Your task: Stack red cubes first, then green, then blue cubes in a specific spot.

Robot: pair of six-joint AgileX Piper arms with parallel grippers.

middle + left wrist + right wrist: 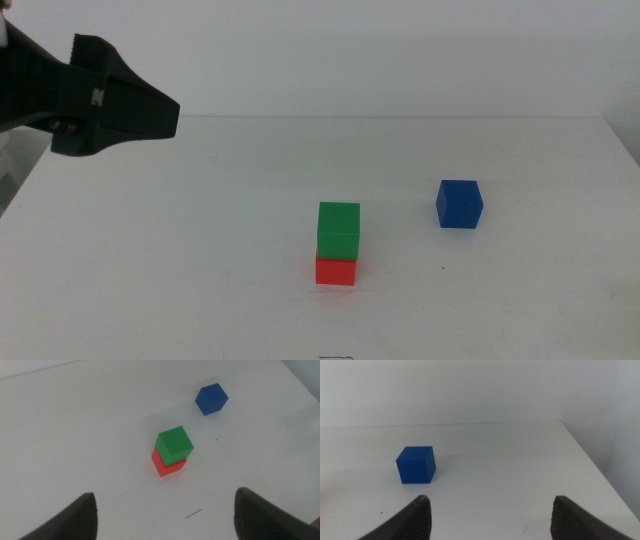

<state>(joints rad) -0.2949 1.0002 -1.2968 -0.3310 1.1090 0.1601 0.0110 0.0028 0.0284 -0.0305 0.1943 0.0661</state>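
Note:
The green cube (338, 229) sits squarely on the red cube (336, 270) near the table's middle front, slightly twisted against it in the left wrist view, green cube (174, 444) over red cube (167, 466). The specific spot is hidden under this stack. To the right and a bit farther back, the blue cube (459, 204) stands alone on the table. My left gripper (165, 115) hangs high at the far left, well away from the stack, open and empty (167, 515). My right gripper (490, 512) is out of the middle view; it is open, and the blue cube (416, 464) lies ahead of it.
The white table (200, 250) ends at a back edge against a pale wall and at a right edge well away from the blue cube. A short dark scuff mark (193, 514) lies on the table close to the stack.

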